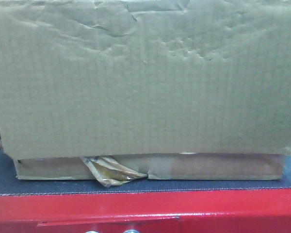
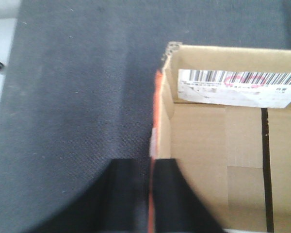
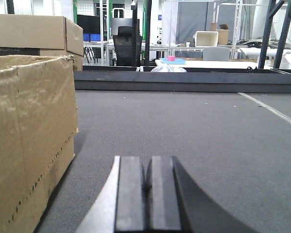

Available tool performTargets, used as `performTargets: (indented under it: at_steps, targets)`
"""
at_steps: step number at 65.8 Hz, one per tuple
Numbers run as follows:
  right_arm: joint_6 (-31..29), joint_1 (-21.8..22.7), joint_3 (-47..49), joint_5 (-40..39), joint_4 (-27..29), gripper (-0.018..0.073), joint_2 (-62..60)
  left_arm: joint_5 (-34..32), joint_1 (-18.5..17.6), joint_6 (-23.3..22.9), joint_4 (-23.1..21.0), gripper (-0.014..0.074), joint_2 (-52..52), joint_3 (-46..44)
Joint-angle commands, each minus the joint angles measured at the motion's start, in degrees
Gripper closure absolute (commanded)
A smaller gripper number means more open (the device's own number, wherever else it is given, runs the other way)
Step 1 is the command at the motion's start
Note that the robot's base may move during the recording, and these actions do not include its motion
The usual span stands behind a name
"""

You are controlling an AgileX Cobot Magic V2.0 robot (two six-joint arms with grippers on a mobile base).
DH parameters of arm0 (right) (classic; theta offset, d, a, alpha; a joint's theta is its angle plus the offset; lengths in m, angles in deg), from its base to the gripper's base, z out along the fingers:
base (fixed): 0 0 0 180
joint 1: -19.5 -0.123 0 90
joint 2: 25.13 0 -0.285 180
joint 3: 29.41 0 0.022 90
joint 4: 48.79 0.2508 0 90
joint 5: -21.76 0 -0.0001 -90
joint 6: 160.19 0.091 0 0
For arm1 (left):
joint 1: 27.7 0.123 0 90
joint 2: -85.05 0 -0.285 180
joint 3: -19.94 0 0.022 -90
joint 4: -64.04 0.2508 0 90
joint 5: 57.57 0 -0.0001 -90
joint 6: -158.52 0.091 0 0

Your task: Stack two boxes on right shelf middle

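On the dark grey mat point(image 3: 208, 126) of the red-edged platform point(image 1: 145, 208), an open cardboard box point(image 1: 145, 82) fills the front view, with torn tape point(image 1: 109, 172) curling at its base.

The left gripper point(image 2: 144, 167) straddles the box's side wall, one black finger outside it and one inside. Whether it is clamping the wall I cannot tell. A barcode label point(image 2: 237, 85) is stuck inside the box's end wall. Just beside the box, the right gripper point(image 3: 148, 179) sits low over the mat with its pads pressed together on nothing. Behind the box stands a second box point(image 3: 34, 34). Beyond the box, past the mat's dark end rail, the room shows an office chair point(image 3: 126, 41), a white table point(image 3: 208, 63) and metal racks point(image 3: 233, 19).
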Motion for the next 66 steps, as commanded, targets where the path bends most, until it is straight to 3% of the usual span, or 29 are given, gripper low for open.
performTargets:
  at_steps: [1,8,23,32,43,66]
  targets:
    - [-0.2,0.0,0.0,-0.9,0.0,0.0721,-0.2,-2.3,-0.2,0.2,-0.8,0.0325,-1.2,-0.6]
    - [-0.2,0.0,0.0,-0.9,0.0,0.0721,-0.2,-3.0,-0.2,0.2,-0.9,0.0234,-3.1,-0.6]
    - [-0.2,0.0,0.0,-0.9,0.0,0.0721,-0.2,-2.0,-0.8,0.2,-1.2,0.0282,-7.4,-0.6]
    - [-0.2,0.0,0.0,-0.9,0.0,0.0721,-0.2,-0.9,-0.8,0.2,-0.7,0.0384,-8.9,-0.6]
    - [-0.2,0.0,0.0,-0.9,0.0,0.0721,-0.2,-1.2,-0.8,0.2,-0.4,0.0698,-9.2,-0.9]
    - [-0.2,0.0,0.0,-0.9,0.0,0.0721,-0.2,4.0,0.1,-0.4,0.5,0.0707,-7.1,-13.3]
